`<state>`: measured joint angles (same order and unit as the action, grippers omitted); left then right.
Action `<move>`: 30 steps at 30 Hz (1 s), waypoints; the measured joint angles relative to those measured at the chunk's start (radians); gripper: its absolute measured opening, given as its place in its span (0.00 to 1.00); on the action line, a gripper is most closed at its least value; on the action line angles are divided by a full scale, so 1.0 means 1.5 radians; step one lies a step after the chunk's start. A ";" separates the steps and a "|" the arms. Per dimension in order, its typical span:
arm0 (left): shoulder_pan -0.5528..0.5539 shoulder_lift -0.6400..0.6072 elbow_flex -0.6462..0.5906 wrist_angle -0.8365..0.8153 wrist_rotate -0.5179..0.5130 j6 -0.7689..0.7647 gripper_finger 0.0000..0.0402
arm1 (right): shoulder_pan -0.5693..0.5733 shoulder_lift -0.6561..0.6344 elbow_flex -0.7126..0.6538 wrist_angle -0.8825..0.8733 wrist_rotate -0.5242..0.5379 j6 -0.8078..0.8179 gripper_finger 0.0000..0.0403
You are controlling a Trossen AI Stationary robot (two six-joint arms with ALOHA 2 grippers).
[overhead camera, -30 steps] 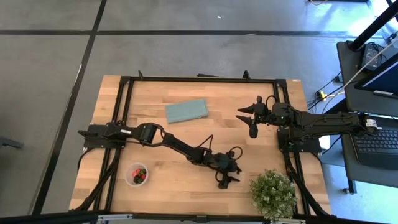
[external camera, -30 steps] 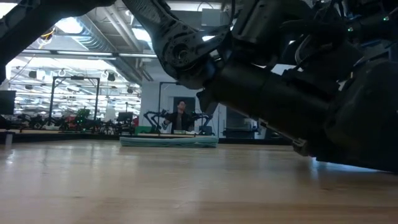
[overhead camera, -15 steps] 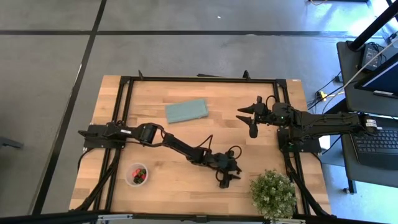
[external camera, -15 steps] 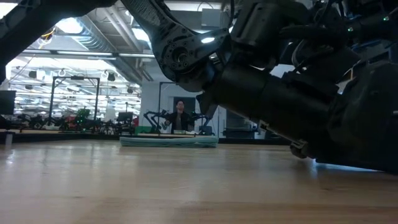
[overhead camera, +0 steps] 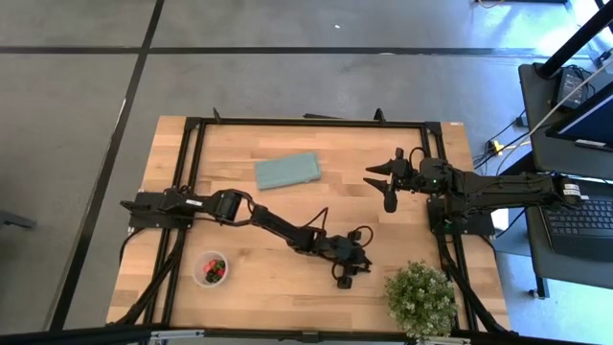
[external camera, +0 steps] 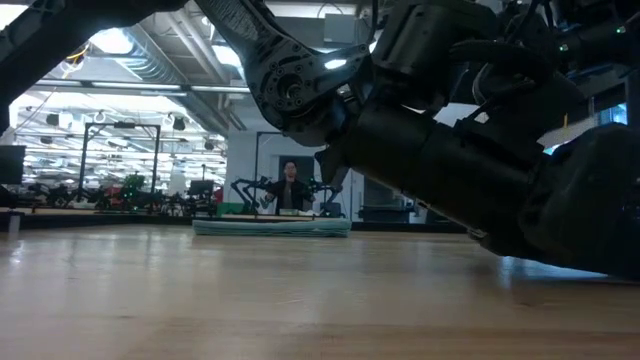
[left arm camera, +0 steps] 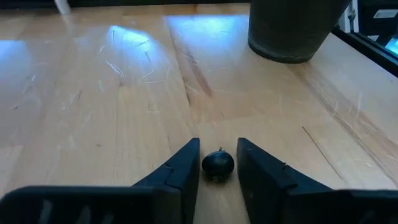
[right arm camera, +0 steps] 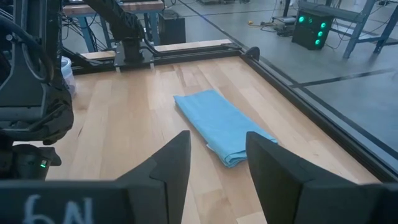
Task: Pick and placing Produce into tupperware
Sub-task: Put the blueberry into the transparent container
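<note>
On the wooden desk [overhead camera: 287, 206], toward seven o'clock, stands the tupperware [overhead camera: 211, 269], a small clear cup with red and dark produce [overhead camera: 215, 268] inside. At about eleven o'clock lies a folded teal cloth [overhead camera: 288, 171]. The left gripper [overhead camera: 346, 279] reaches low to the desk near five o'clock; in its wrist view a dark berry [left arm camera: 217, 163] sits on the wood between its fingers [left arm camera: 180, 171], which stand narrowly apart on either side of it, not visibly pressing it. Just beside it, at five o'clock, stands the potted plant [overhead camera: 420, 300]. The right gripper [overhead camera: 386, 182] hangs above the desk toward two o'clock, its fingers [right arm camera: 168, 165] parted and grasping nothing, pointing at the cloth.
</note>
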<state>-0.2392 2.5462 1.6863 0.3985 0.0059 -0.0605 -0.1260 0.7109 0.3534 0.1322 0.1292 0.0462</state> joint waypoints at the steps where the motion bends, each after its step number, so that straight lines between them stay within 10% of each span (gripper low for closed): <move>1: 0.000 0.000 0.000 -0.001 -0.001 0.004 0.24 | 0.000 0.000 0.000 0.000 0.000 0.000 0.39; 23: 0.006 -0.014 -0.001 -0.026 -0.002 0.025 0.12 | 0.000 0.000 0.000 0.000 0.000 0.001 0.39; 30: 0.041 -0.092 -0.005 -0.211 0.038 0.068 0.12 | 0.002 -0.001 0.000 0.005 -0.001 0.003 0.39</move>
<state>-0.1780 2.4081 1.6782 0.0813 0.0629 0.0415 -0.1237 0.7088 0.3534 0.1394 0.1283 0.0501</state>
